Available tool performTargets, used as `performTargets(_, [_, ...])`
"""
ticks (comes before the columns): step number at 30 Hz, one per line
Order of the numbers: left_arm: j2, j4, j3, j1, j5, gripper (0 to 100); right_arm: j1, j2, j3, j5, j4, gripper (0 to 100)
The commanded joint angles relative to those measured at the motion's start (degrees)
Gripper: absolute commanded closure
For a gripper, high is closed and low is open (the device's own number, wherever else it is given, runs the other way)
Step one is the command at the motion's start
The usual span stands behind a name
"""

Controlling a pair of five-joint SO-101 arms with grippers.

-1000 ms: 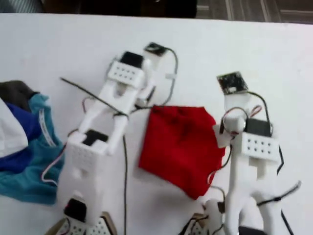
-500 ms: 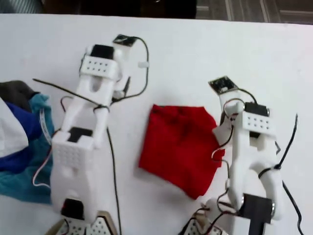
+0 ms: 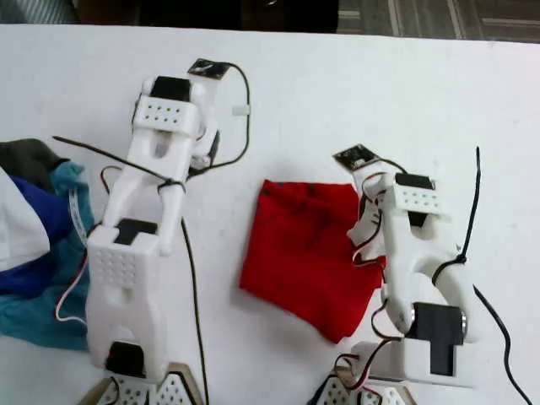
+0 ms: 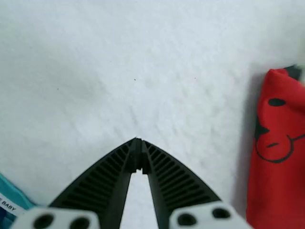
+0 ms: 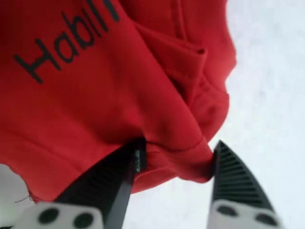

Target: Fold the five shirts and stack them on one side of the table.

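A folded red shirt (image 3: 308, 253) with black print lies in the middle of the white table (image 3: 354, 84). My right gripper (image 5: 178, 143) stands open over its right edge, and a fold of the red shirt (image 5: 95, 81) lies between the two black fingers. From above, the right gripper (image 3: 364, 221) sits at the shirt's right border. My left gripper (image 4: 138, 143) is shut on nothing over bare table, with the red shirt (image 4: 279, 143) off to one side. In the high view the left gripper (image 3: 205, 154) hangs left of the shirt's far corner.
A loose pile of shirts (image 3: 42, 245) in teal, blue, white and dark grey lies at the table's left edge. A teal corner (image 4: 7, 207) of it shows by the left gripper. Both arm bases stand at the near edge, with cables trailing.
The left arm swung left, away from the red shirt's far edge. The right arm moved left and lowered its gripper onto the shirt's right edge.
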Motion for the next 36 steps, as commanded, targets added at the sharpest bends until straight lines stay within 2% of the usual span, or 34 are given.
performTargets(1, [-3.69, 0.35, -1.63, -0.53, -0.62, 97, -0.22, 0.13, -2.46, 0.09, -1.19, 84.3])
performTargets(6, [-3.52, 0.18, -1.54, -0.53, -0.62, 97, -0.22, -3.21, -2.55, -0.09, -1.19, 86.4])
performTargets(11, [-3.52, 0.26, -1.54, -0.53, -0.62, 97, -0.13, -8.92, -2.46, -0.18, -0.92, 98.5])
performTargets(20, [-3.52, 0.35, -1.54, -0.53, -0.62, 97, -0.31, -13.05, -3.69, 0.18, -0.92, 97.8])
performTargets(29, [-3.52, 0.35, -1.54, -0.53, -0.62, 97, -1.71, -13.58, -14.15, 0.44, 1.45, 97.8])
performTargets(36, [-3.6, 0.62, -1.54, -0.53, -0.62, 97, -3.56, -6.2, -14.68, 0.44, -4.18, 97.8])
